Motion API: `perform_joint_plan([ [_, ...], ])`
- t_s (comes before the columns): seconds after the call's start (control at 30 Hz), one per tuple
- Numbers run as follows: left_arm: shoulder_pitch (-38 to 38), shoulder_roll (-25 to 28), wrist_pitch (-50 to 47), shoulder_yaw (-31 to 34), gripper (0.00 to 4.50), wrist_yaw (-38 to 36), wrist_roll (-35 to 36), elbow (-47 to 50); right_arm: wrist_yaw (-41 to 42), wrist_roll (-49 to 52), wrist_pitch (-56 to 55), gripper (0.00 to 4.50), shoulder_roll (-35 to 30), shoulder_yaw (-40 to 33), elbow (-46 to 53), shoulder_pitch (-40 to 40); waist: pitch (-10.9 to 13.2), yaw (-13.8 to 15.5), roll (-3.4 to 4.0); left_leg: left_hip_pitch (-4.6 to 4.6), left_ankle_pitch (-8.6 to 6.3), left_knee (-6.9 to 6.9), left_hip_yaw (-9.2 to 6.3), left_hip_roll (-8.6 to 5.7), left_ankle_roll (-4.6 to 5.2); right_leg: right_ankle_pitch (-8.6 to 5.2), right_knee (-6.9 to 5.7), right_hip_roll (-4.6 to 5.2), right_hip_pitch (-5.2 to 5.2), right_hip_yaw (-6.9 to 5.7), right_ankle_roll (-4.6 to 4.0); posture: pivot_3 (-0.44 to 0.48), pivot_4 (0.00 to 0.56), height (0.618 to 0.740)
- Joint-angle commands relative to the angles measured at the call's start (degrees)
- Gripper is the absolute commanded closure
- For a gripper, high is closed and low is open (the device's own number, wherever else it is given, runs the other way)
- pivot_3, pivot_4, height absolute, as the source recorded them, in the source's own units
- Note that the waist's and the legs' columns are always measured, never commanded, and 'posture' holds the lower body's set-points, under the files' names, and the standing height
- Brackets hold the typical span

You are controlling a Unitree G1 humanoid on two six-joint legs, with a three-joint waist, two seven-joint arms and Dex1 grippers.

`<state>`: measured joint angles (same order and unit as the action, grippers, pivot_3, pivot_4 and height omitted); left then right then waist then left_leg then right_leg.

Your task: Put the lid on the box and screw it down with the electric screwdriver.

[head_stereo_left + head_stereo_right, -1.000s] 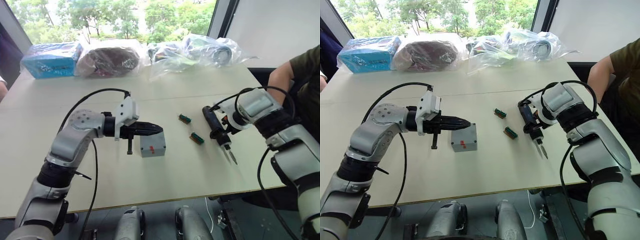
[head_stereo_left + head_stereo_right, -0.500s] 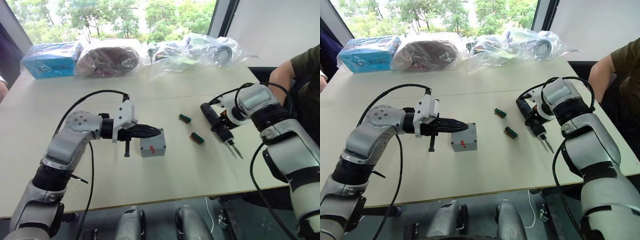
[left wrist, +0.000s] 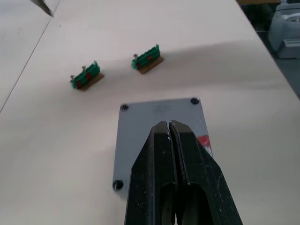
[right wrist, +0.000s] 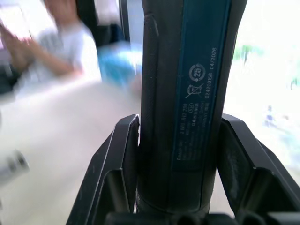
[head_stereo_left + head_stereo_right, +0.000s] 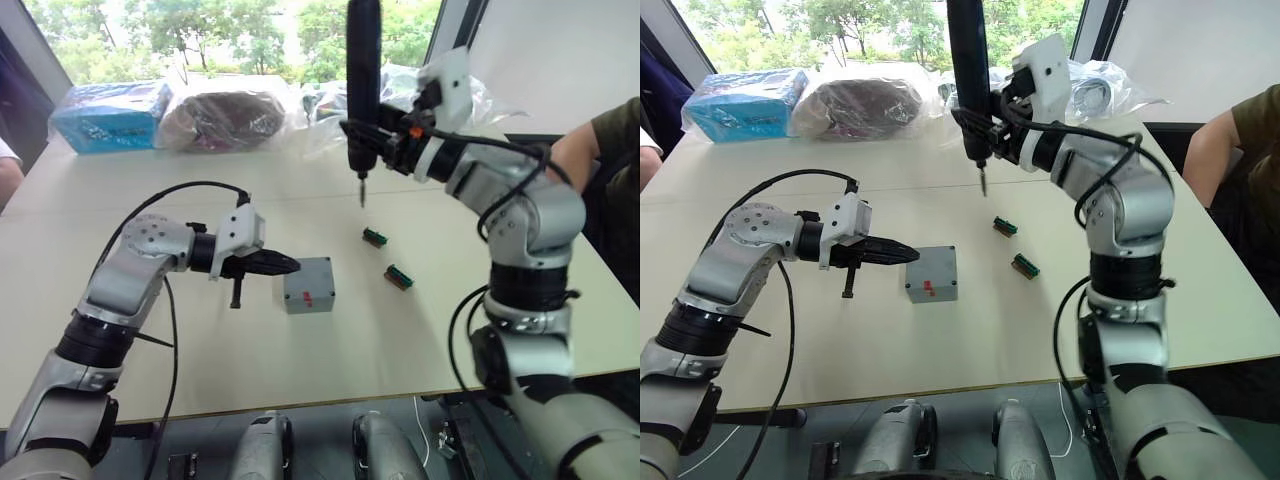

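Note:
The grey box [image 5: 309, 293] stands mid-table with the flat lid [image 3: 159, 111] lying on top of it, screw holes showing at the corners. My left gripper [image 5: 288, 266] is shut and empty, its tips [image 3: 168, 124] hovering over the lid's near-left part. High above the far middle of the table, my right gripper [image 5: 996, 128] is shut on the electric screwdriver [image 5: 967, 60]. The dark tool stands upright with its thin bit [image 5: 362, 193] pointing down, well away from the box. In the right wrist view its barrel [image 4: 187, 93] sits clamped between the two fingers.
Two small green blocks [image 5: 375, 237] [image 5: 399, 277] lie right of the box. A blue package [image 5: 105, 115] and several plastic bags [image 5: 400, 95] line the far edge. A person's arm [image 5: 612, 130] is at the right edge, another arm [image 5: 8, 165] at the left.
My right arm has swung the screwdriver up from low beside the green blocks to upright, high over the table's far middle. The left gripper has stayed by the box, drawn slightly back.

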<state>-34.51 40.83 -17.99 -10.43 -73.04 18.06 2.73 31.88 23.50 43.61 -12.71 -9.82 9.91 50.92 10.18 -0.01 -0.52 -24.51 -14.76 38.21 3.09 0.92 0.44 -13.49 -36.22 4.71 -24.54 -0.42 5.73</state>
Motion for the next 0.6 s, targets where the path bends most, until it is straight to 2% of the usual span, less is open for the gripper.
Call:
perform_joint_plan([
  [0.03, 0.2, -0.3, 0.2, -0.7, 4.50, 0.4, -0.9, 1.2, -0.8, 0.4, -7.3, 2.70, 1.9, 2.3, 6.8, -3.3, 0.0, 0.0, 0.00, 0.00, 0.00, 0.03, 0.01, -0.01, 0.00, 0.01, 0.03, 0.01, 0.03, 0.03, 0.02, 0.000, 0.150, 0.740],
  [0.27, -0.9, -2.6, 0.4, -3.3, 4.50, 1.8, -3.9, -2.4, 0.7, -2.2, -14.4, 2.70, 2.4, 10.9, 10.1, -12.1, 0.0, -0.7, 0.00, 0.03, 0.00, 0.00, -0.07, -0.03, 0.00, 0.01, -0.02, -0.10, 0.00, 0.03, 0.03, 0.000, 0.150, 0.740],
  [0.6, -0.3, -5.3, 1.9, -5.2, 4.50, 3.7, -7.5, -5.0, -0.2, -1.2, -14.3, 2.70, 1.7, 12.7, 12.8, -16.2, 0.0, -0.7, -0.01, 0.05, 0.00, 0.00, -0.09, 0.00, 0.00, 0.01, -0.04, -0.12, 0.00, 0.03, 0.03, 0.000, 0.150, 0.740],
])
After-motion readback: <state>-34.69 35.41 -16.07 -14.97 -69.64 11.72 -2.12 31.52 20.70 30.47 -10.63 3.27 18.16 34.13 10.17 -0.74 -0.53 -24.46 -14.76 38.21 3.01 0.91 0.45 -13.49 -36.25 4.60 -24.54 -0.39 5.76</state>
